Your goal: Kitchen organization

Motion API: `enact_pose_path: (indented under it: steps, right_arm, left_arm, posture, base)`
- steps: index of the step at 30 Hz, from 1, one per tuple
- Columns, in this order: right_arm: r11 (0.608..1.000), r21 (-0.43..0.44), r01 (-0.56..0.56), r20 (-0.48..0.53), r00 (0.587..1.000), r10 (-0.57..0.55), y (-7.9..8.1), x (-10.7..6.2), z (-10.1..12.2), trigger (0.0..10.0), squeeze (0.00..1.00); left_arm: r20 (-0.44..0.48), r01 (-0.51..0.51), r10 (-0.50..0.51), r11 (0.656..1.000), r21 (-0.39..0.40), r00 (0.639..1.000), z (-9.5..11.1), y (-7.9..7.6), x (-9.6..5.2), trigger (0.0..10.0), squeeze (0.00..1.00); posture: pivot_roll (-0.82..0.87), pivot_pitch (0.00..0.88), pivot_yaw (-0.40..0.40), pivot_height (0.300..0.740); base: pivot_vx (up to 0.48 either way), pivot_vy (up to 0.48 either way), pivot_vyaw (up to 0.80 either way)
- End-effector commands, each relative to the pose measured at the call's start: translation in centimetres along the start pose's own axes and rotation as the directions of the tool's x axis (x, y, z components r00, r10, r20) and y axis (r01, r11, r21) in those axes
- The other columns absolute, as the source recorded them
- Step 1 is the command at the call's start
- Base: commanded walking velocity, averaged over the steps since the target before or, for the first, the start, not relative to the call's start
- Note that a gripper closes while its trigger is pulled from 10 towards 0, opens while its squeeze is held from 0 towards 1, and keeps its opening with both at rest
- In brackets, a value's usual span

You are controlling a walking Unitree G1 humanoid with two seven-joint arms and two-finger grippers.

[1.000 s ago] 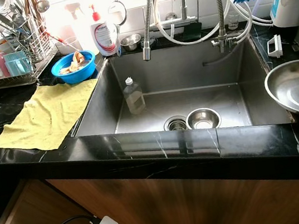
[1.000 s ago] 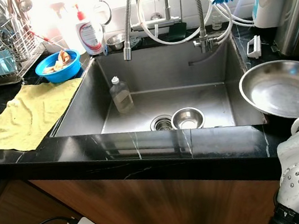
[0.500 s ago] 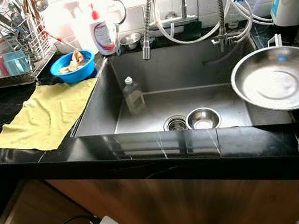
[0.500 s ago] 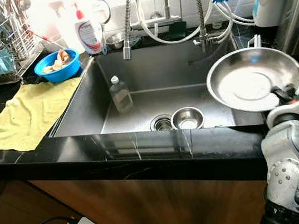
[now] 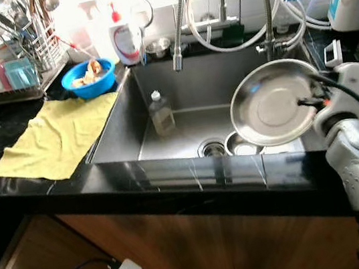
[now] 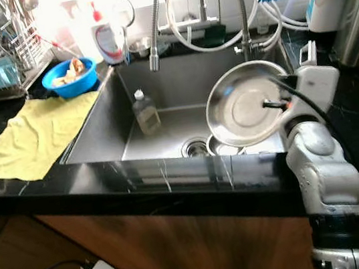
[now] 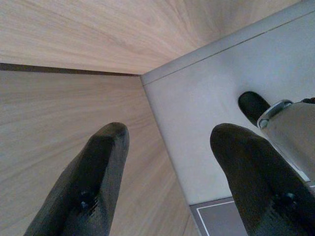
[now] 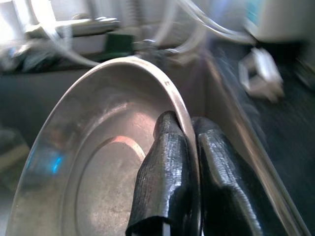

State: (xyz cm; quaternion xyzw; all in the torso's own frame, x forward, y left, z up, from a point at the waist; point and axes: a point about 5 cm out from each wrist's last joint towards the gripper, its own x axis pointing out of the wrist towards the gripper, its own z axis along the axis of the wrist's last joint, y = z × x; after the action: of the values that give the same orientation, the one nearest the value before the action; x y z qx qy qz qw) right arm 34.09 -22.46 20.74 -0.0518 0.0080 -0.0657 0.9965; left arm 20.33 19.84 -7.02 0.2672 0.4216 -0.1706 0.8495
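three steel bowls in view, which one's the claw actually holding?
The big shallow steel bowl, tilted above the sink; the right claw pinches its rim. The small bowl sits beside the drain, another small one stands behind the sink.

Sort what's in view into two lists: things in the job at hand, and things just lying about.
In the job:
- steel pan, tilted over the sink
- right gripper, shut on the pan's rim
- small steel bowl by the drain

Lying about:
- yellow cloth
- blue bowl
- clear bottle
- soap dispenser
- dish rack
- left gripper, idle
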Motion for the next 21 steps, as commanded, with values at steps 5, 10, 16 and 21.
enact_pose_path:
  steps: [5,10,16,21]
  right_arm:
    - [0.986,-0.145,-0.087,0.054,0.994,0.096,1.4,2.2,1.4,10.0,0.0]
    - [0.95,-0.261,-0.172,0.001,0.984,0.178,2.2,3.5,0.2,10.0,0.0]
    - [0.893,-0.41,-0.187,-0.095,0.982,0.162,1.5,4.5,-2.0,10.0,0.0]
    - [0.875,-0.442,-0.196,-0.127,0.98,0.156,1.0,4.9,-2.8,10.0,0.0]
  left_arm:
    - [-0.013,-0.016,0.016,1.0,-0.007,1.0,-0.4,0.4,-0.1,10.0,0.0]
    - [-0.01,-0.016,0.016,1.0,-0.008,1.0,-0.3,0.4,-0.1,10.0,0.0]
    - [-0.008,-0.017,0.017,1.0,-0.015,1.0,-0.3,0.4,-0.1,10.0,0.0]
    - [-0.005,-0.018,0.018,1.0,-0.016,1.0,-0.2,0.4,-0.1,10.0,0.0]
  posture:
    - [-0.13,0.0,0.097,0.74]
    - [-0.13,0.0,0.099,0.74]
    - [-0.13,0.0,0.097,0.74]
    - [-0.13,0.0,0.099,0.74]
  base:
    - [0.0,0.0,0.0]
    - [0.0,0.0,0.0]
    - [0.0,0.0,0.0]
    - [0.0,0.0,0.0]
